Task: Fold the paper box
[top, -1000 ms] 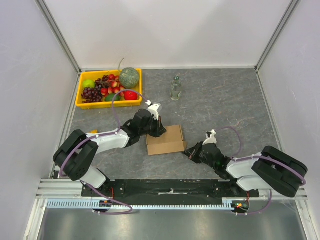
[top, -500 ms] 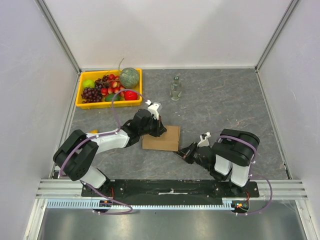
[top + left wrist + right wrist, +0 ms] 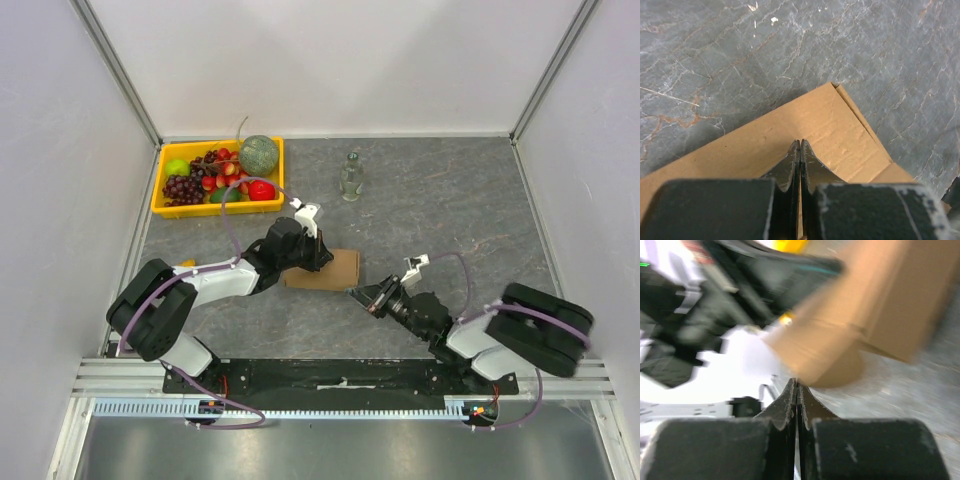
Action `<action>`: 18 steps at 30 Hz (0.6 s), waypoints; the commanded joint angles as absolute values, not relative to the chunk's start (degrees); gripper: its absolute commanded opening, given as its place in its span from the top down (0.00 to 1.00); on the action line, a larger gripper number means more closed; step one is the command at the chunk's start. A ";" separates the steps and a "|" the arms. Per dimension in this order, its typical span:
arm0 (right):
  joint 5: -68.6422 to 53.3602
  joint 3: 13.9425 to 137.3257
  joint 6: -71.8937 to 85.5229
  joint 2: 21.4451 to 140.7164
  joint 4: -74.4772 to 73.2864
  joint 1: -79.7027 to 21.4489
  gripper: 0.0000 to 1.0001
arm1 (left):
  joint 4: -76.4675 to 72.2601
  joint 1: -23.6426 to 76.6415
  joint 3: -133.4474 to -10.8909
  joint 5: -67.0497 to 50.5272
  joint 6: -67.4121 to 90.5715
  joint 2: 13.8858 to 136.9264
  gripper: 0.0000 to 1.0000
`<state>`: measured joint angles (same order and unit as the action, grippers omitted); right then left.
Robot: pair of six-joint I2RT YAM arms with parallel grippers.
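Right pincer (image 3: 797, 384): fingers are pressed together, nothing held between them. The plain brown flat cardboard box (image 3: 338, 270) is seen just beyond its tips, blurred in the wrist view; contact cannot be told. Left pincer (image 3: 800, 145): fingers are closed together, tips laid on the box's top face, one box corner just ahead. Well beyond it a clear glass bottle (image 3: 350, 177) is noted upright. A yellow plastic fruit tray (image 3: 175, 209) lies toward the left wall.
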<state>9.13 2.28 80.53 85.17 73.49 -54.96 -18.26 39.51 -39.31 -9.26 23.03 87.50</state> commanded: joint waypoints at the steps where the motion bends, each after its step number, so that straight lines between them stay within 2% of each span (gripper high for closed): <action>1: 12.13 -4.58 74.37 71.23 77.39 -54.84 0.96 | -14.24 40.17 -37.97 -10.99 21.27 88.68 0.98; 7: 17.04 3.06 64.71 44.34 42.95 -54.84 0.94 | -14.59 40.25 -37.53 -10.90 21.18 88.77 0.98; 8: 20.79 6.64 60.51 36.03 27.75 -54.76 0.92 | -14.59 40.25 -37.44 -10.72 21.36 88.42 0.98; 9: 22.31 8.51 59.16 34.21 22.20 -54.76 0.92 | -14.33 40.25 -37.44 -10.55 21.36 87.98 0.98; 11: 24.95 11.41 56.61 33.57 13.66 -54.67 0.92 | -13.72 40.25 -37.53 -9.94 21.53 86.58 0.98; 14: 25.49 15.63 53.89 38.65 4.85 -54.49 0.91 | -11.87 40.43 -38.40 -8.18 21.71 82.46 0.98; 18: 24.43 21.52 48.26 47.27 0.89 -54.32 0.77 | -6.96 40.34 -41.13 -4.49 21.09 76.22 0.96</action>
<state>21.93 16.01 56.07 41.12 14.28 -54.48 -11.84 40.05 -38.59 -8.80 23.03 83.40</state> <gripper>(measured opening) 0.164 0.025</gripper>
